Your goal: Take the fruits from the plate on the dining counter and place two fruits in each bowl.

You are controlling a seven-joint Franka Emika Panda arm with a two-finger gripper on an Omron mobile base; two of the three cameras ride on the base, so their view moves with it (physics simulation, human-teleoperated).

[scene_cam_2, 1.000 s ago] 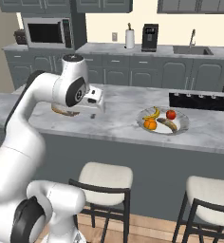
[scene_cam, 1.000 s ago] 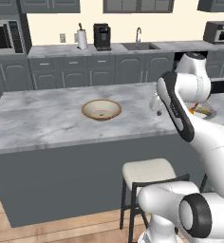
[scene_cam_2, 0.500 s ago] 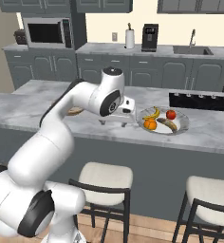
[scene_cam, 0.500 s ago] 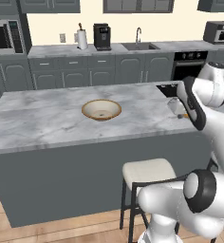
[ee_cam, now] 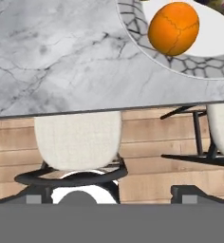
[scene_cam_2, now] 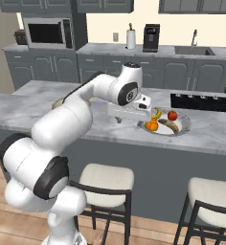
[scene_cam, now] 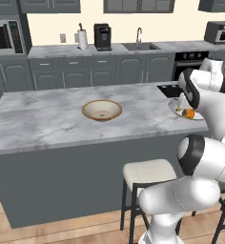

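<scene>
Gripper (scene_cam_2: pixel 120 117) above desk (scene_cam_2: pixel 48 103), just left of plate (scene_cam_2: pixel 184 125); opening can't tell. Orange (scene_cam_2: pixel 152 126), banana (scene_cam_2: pixel 156 114), red fruit (scene_cam_2: pixel 172 115) on plate. Bowl (scene_cam: pixel 101 110) well apart.

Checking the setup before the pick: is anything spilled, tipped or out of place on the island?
Nothing stands out. The orange, banana and red fruit sit on the plate; the bowl stands upright.

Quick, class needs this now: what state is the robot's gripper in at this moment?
Gripper: beside the grey-rimmed white plate with the round orange fruit; nothing seen held, but whether it is open or closed cannot be told.
</scene>
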